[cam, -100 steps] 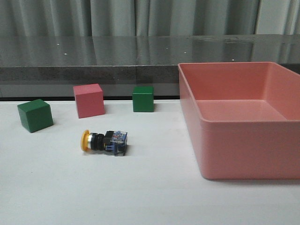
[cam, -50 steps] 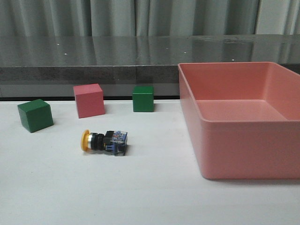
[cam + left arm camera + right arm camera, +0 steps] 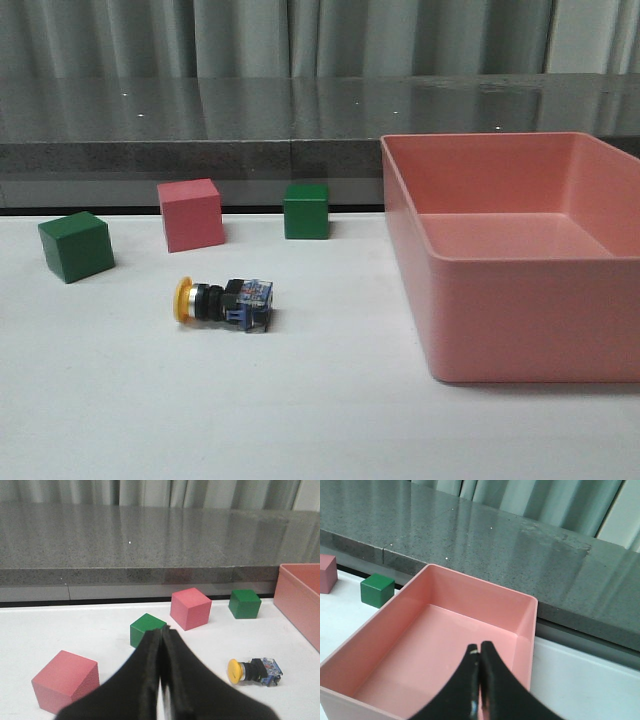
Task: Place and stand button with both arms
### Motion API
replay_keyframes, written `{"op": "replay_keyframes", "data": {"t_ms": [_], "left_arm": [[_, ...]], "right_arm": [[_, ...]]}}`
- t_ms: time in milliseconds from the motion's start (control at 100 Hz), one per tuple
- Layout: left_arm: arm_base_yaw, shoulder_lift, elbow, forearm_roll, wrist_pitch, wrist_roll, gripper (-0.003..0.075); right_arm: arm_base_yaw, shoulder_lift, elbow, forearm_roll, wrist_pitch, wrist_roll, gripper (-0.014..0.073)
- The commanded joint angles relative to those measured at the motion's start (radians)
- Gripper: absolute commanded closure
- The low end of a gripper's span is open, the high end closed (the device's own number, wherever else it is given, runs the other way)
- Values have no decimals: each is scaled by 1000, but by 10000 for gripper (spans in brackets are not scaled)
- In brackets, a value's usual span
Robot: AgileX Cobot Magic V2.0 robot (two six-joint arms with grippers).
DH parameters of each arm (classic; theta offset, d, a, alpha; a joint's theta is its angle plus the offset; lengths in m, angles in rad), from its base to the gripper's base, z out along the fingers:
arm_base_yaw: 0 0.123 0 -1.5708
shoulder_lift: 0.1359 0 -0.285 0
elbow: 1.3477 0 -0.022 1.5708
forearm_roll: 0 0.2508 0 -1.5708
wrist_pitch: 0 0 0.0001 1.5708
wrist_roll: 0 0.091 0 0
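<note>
The button [image 3: 222,300] lies on its side on the white table, yellow cap to the left, blue-and-clear base to the right. It also shows in the left wrist view [image 3: 254,669]. My left gripper [image 3: 161,630] is shut and empty, well short of the button, in front of a green cube [image 3: 146,629]. My right gripper [image 3: 479,647] is shut and empty, held above the pink bin [image 3: 527,617]. Neither arm shows in the front view.
The large pink bin [image 3: 420,250] stands on the right of the table. A green cube [image 3: 75,245], a pink cube [image 3: 189,214] and another green cube [image 3: 305,210] sit behind the button. A second pink cube [image 3: 65,680] shows only in the left wrist view. A grey counter runs along the back.
</note>
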Motion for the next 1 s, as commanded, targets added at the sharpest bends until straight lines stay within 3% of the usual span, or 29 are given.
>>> {"op": "replay_keyframes", "data": {"t_ms": [0,220,300,370,490,560,640,740,850,990], "left_arm": [[4,162,-133,-8,-40,44,739],[4,503,-327,-8,-38,217,732],[-3,599,-381,-10,-33,289,661],[-18,665,-419,-10,-15,333,514],[-51,752,-453,-10,-37,338,151],[-61,794,-453,-10,-114,338,38],[-61,835,-453,-34,-162,338,13],[-61,875,-453,-165,-167,336,36],[-61,941,-463,-189,-230,348,64],[-61,1043,-531,-214,-180,500,69]], "right_arm": [[-4,2,-25,8,-71,3,655],[-4,2,-25,8,-71,3,655],[-4,2,-25,8,-71,3,655],[-4,2,-25,8,-71,3,655],[-4,2,-25,8,-71,3,655],[-4,2,-25,8,-71,3,655],[-4,2,-25,8,-71,3,655],[-4,2,-25,8,-71,3,655],[-4,2,-25,8,-71,3,655],[-4,2,-25,8,-71,3,655]]}}
